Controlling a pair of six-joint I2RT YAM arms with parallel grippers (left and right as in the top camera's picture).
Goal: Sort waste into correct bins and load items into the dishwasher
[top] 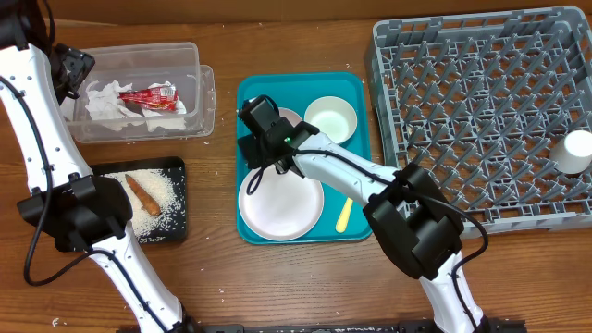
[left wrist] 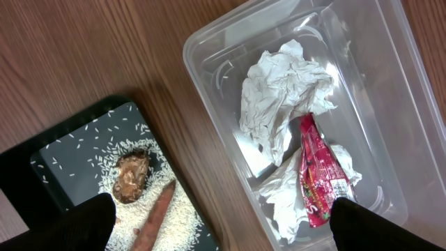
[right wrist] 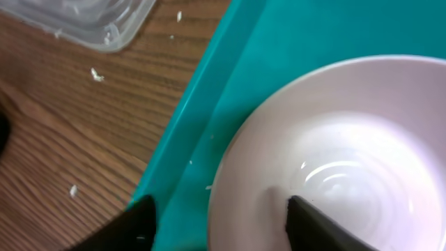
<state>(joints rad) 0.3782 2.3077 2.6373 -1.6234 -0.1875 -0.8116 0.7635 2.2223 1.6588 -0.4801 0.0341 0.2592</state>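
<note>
My right gripper (right wrist: 219, 216) hangs low over the teal tray (top: 356, 88), straddling the left rim of a pale pink bowl (right wrist: 348, 139). One finger is inside the bowl and the other outside, with a gap still showing at the rim. A second bowl (top: 330, 118), the round plate (top: 280, 205) and the yellow spoon (top: 343, 215) also lie in that tray. My left gripper (left wrist: 223, 230) is open and empty above the clear tub (left wrist: 209, 77). The tub holds napkins (left wrist: 282, 90) and a red wrapper (left wrist: 317, 174).
The black tray carries rice (left wrist: 181, 223), a brown stick (left wrist: 159, 213) and a brown lump (left wrist: 131, 176). The grey dish rack (top: 481, 111) fills the right side, with a white cup (top: 579, 150) at its right edge. Loose rice grains lie on the wood beside the teal tray.
</note>
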